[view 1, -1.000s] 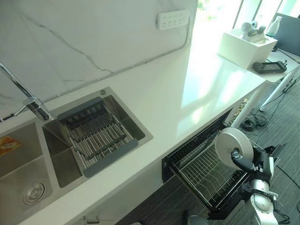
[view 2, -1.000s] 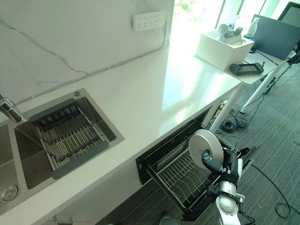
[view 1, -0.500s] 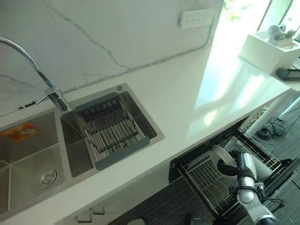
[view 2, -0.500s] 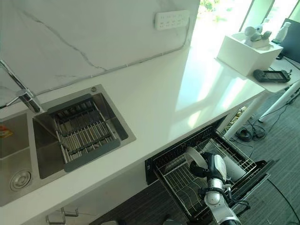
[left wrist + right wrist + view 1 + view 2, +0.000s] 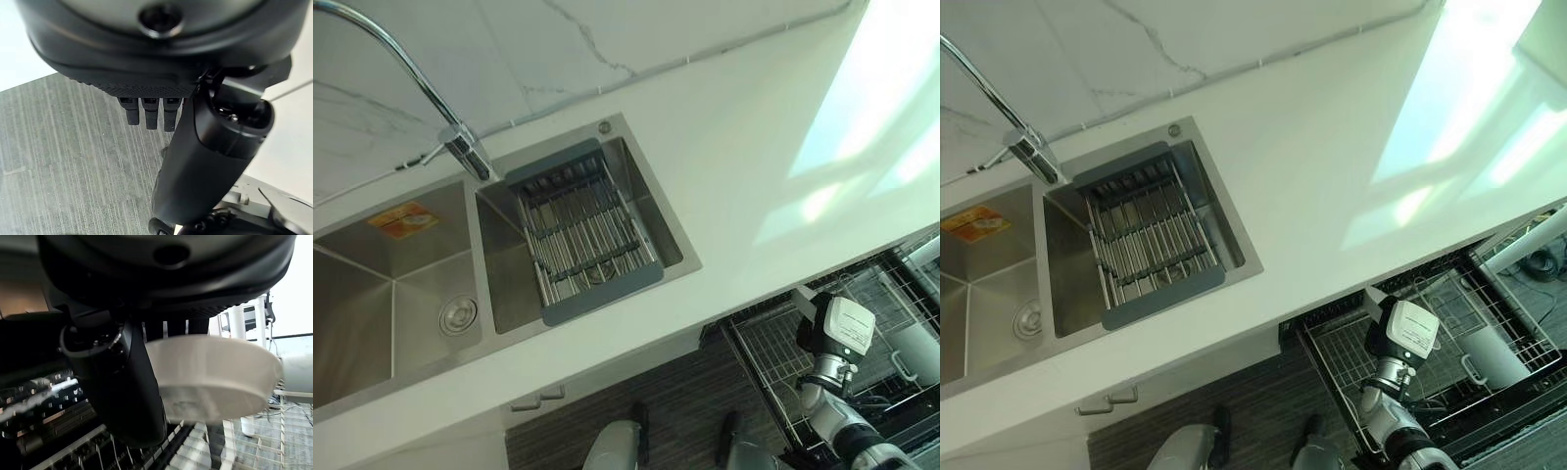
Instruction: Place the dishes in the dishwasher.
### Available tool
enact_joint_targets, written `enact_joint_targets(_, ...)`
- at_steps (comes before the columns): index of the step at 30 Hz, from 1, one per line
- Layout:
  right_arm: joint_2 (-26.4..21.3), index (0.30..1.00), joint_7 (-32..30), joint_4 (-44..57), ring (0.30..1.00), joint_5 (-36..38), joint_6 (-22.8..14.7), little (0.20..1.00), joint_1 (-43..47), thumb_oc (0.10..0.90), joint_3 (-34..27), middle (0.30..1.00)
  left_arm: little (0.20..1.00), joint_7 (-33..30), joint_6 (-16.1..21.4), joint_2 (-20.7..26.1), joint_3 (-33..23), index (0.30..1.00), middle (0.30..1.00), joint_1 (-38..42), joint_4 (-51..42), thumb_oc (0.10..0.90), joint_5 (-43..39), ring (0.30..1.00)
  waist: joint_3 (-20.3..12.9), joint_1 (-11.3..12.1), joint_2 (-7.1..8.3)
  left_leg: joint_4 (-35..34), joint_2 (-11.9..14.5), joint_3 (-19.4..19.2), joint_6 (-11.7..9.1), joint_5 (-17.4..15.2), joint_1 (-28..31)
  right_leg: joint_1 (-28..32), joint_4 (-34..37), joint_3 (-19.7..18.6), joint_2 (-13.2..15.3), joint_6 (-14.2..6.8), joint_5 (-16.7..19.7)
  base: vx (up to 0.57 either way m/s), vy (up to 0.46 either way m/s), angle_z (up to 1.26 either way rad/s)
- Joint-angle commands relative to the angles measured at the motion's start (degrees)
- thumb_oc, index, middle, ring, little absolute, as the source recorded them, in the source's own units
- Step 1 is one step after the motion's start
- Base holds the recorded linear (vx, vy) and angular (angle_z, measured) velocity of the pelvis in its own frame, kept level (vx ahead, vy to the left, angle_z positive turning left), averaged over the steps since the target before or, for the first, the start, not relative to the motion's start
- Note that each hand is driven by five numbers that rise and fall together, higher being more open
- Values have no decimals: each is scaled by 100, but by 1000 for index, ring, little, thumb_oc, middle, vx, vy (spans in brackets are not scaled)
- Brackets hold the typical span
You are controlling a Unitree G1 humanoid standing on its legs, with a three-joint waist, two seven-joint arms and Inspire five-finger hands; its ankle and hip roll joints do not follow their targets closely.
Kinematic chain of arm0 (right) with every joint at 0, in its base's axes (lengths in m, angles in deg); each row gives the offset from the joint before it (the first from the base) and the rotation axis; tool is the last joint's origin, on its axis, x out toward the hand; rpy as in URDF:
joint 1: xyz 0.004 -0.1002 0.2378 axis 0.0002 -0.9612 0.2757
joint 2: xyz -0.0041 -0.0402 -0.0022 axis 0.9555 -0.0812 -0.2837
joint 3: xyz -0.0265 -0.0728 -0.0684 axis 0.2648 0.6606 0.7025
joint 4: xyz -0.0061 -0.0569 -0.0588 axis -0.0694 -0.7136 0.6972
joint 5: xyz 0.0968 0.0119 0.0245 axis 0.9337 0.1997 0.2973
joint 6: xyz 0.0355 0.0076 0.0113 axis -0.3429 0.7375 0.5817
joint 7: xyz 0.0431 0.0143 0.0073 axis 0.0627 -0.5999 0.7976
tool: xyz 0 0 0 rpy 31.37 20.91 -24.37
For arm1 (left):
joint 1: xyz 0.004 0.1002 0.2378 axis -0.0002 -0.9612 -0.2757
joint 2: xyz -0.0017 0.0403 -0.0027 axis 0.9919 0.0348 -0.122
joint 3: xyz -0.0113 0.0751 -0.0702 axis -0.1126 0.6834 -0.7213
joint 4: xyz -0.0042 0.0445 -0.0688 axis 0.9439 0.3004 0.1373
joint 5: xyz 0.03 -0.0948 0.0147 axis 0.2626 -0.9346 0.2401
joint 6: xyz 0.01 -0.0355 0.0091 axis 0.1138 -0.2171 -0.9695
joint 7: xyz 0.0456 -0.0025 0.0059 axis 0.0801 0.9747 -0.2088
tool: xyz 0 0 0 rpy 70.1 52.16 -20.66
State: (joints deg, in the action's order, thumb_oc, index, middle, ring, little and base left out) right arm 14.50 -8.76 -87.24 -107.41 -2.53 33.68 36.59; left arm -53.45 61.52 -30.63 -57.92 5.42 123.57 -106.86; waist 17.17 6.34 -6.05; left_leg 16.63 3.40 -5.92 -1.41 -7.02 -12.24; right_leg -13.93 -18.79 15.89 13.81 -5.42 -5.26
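A white plate [image 5: 215,377] is pinched between the thumb [image 5: 122,391] and fingers of my right hand [image 5: 832,333], which is shut on it. The hand is down at the pulled-out wire rack [image 5: 759,348] of the dishwasher, below the counter's front edge, and the plate hangs just above the rack's wires [image 5: 254,445]. From the head camera the back of the right hand [image 5: 1402,333] covers part of the plate. My left hand [image 5: 146,112] hangs over the grey floor, fingers relaxed and holding nothing.
A white mug [image 5: 1489,354] lies in the rack to the right of my hand. The white counter [image 5: 754,166] overhangs the rack. A double steel sink [image 5: 411,294] holds a drain basket [image 5: 582,240], with a tap [image 5: 455,137] behind it.
The camera has swung down and towards the sink. My right hand has gone down into the rack with the plate, which stood upright in front of the hand before.
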Motion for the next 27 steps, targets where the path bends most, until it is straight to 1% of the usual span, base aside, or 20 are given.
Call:
enact_joint_targets(1, -385, 300, -1038, 259, 300, 173, 49, 300, 681, 400, -2, 300, 900, 128, 268, 170, 127, 900, 900, 128, -4, 800, -277, 900, -90, 0, 105, 56, -68, 370, -13, -492, -289, 307, 160, -208, 293, -505, -369, -227, 78, -4)
enact_joint_targets(2, -406, 300, -1216, 146, 300, 279, 231, 300, 932, 400, 44, 300, 900, 143, 346, 190, 239, 900, 900, 254, 12, 800, -436, 900, 89, -23, -5, 56, -116, 349, -13, -437, -453, 132, 160, -269, 317, -505, -324, -138, 51, -13)
enact_joint_targets(3, -406, 300, -1217, 141, 300, 282, 230, 300, 937, 400, 48, 300, 900, 143, 349, 188, 239, 900, 900, 257, 16, 800, -437, 900, 115, -18, -6, 56, -112, 340, -17, -462, -414, 165, 160, -277, 314, -508, -344, -136, 75, -13)
enact_joint_targets(4, -420, 300, -1270, 100, 300, 379, 280, 300, 1026, 400, 71, 300, 900, 153, 378, 177, 290, 900, 900, 299, 20, 800, -511, 900, 170, -35, -72, 56, -137, 331, -15, -409, -512, 64, 160, -299, 331, -498, -304, -53, 56, -9)
enact_joint_targets(6, -437, 300, -1300, 50, 300, 492, 337, 300, 1103, 400, 94, 300, 900, 153, 395, 162, 338, 900, 900, 340, 23, 800, -601, 900, 247, -48, -141, 56, -157, 308, -20, -382, -574, -7, 160, -327, 346, -501, -285, -77, 75, -1)
enact_joint_targets(7, -444, 300, -1339, -8, 300, 568, 371, 300, 1172, 400, 89, 300, 900, 170, 429, 145, 374, 900, 900, 381, 29, 800, -675, 900, 331, -66, -218, 56, -182, 286, -21, -356, -635, -78, 160, -349, 364, -497, -265, -65, 77, -1)
enact_joint_targets(9, -444, 300, -1367, -58, 300, 652, 402, 300, 1207, 400, 88, 300, 900, 180, 457, 135, 411, 900, 900, 406, 32, 800, -701, 900, 412, -72, -281, 56, -204, 263, -27, -360, -651, -102, 160, -364, 389, -506, -266, -48, 71, -6)
enact_joint_targets(10, -447, 300, -1381, -116, 300, 666, 453, 300, 1284, 400, 80, 300, 900, 211, 479, 139, 454, 900, 900, 443, 34, 800, -721, 900, 454, -87, -350, 56, -224, 240, -25, -326, -724, -184, 160, -373, 426, -505, -218, -31, 64, -8)
enact_joint_targets(11, -442, 300, -1380, -130, 300, 675, 490, 300, 1300, 400, 78, 300, 900, 213, 501, 134, 477, 900, 900, 454, 36, 800, -714, 900, 501, -92, -372, 56, -234, 217, -28, -343, -708, -177, 160, -381, 443, -510, -223, -51, 102, -10)
enact_joint_targets(12, -444, 300, -1185, -197, 300, 431, 607, 300, 1377, 400, 108, 300, 900, 249, 633, 132, 566, 900, 900, 499, 27, 800, -729, 900, 590, -114, -442, 56, -263, 154, -33, -336, -774, -270, 160, -398, 506, -528, -167, -45, 78, -9)
enact_joint_targets(15, -445, 300, -1035, -248, 300, 616, 685, 300, 1439, 400, 195, 300, 900, 268, 711, 149, 600, 900, 900, 557, -21, 800, -793, 900, 673, -114, -480, 56, -288, 101, -32, -332, -838, -356, 160, -409, 556, -548, -115, -59, 39, -7)
enact_joint_targets(17, -392, 300, -772, -342, 300, 739, 431, 300, 1464, 400, 211, 300, 900, 272, 742, 162, 616, 900, 900, 600, -33, 800, -848, 900, 719, -108, -490, 56, -307, 72, -30, -332, -884, -419, 160, -409, 591, -555, -66, -57, 2, -4)
enact_joint_targets(18, -335, 825, -635, -387, 825, 769, 395, 825, 1502, 750, 214, 825, 900, 279, 737, 171, 627, 900, 900, 625, -36, 800, -825, 900, 727, -101, -491, 56, -309, 61, -30, -331, -897, -435, 160, -405, 600, -557, -53, -70, -14, -1)
enact_joint_targets(19, -244, 900, -499, -411, 900, 1065, 150, 900, 1498, 800, 228, 900, 900, 266, 751, 167, 651, 900, 900, 653, -38, 800, -779, 900, 749, -89, -484, 56, -309, 59, -32, -334, -907, -440, 160, -390, 608, -560, -40, -63, -27, 0)
enact_joint_targets(21, -149, 900, 45, -526, 900, 880, 0, 900, 1535, 800, 195, 900, 900, 260, 775, 174, 666, 900, 900, 688, -18, 800, -789, 900, 762, -82, -475, 56, -307, 61, -36, -338, -918, -448, 160, -381, 606, -562, -41, -55, -42, 0)
enact_joint_targets(22, 1, 900, 827, -754, 900, 1267, -334, 900, 1488, 800, 218, 900, 900, 247, 781, 172, 659, 900, 900, 705, -16, 800, -771, 900, 762, -58, -454, 56, -282, 51, -50, -339, -915, -434, 160, -342, 610, -565, -42, -40, -59, 0)
enact_joint_targets(24, 133, 900, 1652, -887, 900, 1396, -504, 900, 1438, 800, 217, 900, 900, 246, 784, 178, 650, 900, 900, 716, 4, 800, -738, 900, 758, -36, -419, 56, -266, 51, -53, -345, -890, -401, 160, -300, 616, -558, -38, -24, -75, 5)
enact_joint_targets(25, 199, 900, 1968, -949, 900, 1559, -687, 900, 1404, 800, 224, 900, 900, 236, 749, 200, 642, 900, 900, 736, -7, 800, -720, 900, 751, -24, -393, 56, -250, 52, -55, -341, -877, -385, 160, -278, 619, -555, -27, -8, -80, 9)
enact_joint_targets(26, 238, 900, 2145, -974, 900, 1630, -841, 900, 1408, 800, 228, 900, 900, 232, 732, 224, 639, 900, 900, 754, -4, 800, -702, 900, 749, -13, -370, 56, -241, 54, -56, -341, -863, -369, 160, -261, 622, -553, -19, -5, -91, 12)
enact_joint_targets(27, 278, 900, 2397, -978, 900, 1868, -972, 900, 1454, 800, 221, 900, 900, 226, 720, 257, 635, 900, 900, 783, 10, 800, -680, 900, 747, -2, -332, 56, -223, 52, -59, -344, -839, -342, 160, -234, 626, -551, -10, -7, -92, 6)
